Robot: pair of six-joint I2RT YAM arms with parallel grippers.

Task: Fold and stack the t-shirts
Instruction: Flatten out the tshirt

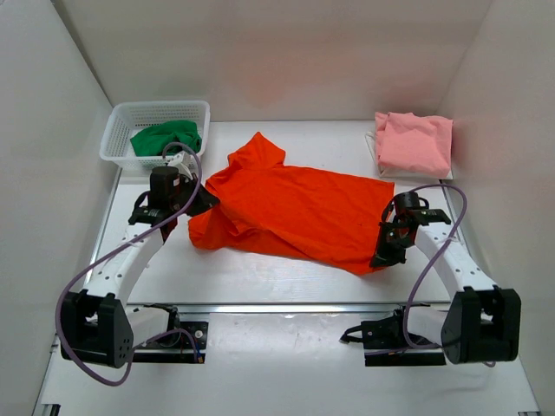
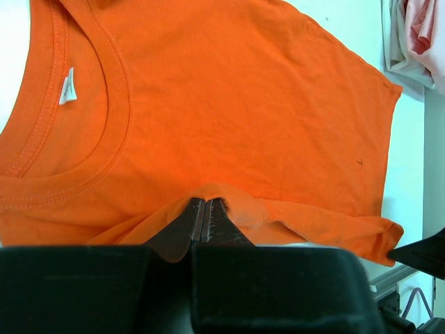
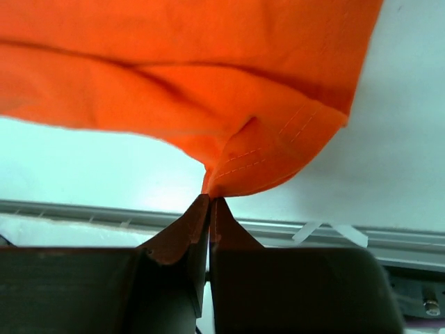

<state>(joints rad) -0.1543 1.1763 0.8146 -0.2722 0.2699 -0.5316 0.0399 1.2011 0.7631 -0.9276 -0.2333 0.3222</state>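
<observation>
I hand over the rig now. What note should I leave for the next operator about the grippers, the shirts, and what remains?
Left gripper: shut on the orange shirt near its collar.
Right gripper: shut on its hem corner.
The orange shirt lies spread mid-table, not yet folded.
Pink shirt: folded, far right corner.
Green shirt: crumpled in the basket, far left.
To do: fold orange and green, stack all.
</observation>
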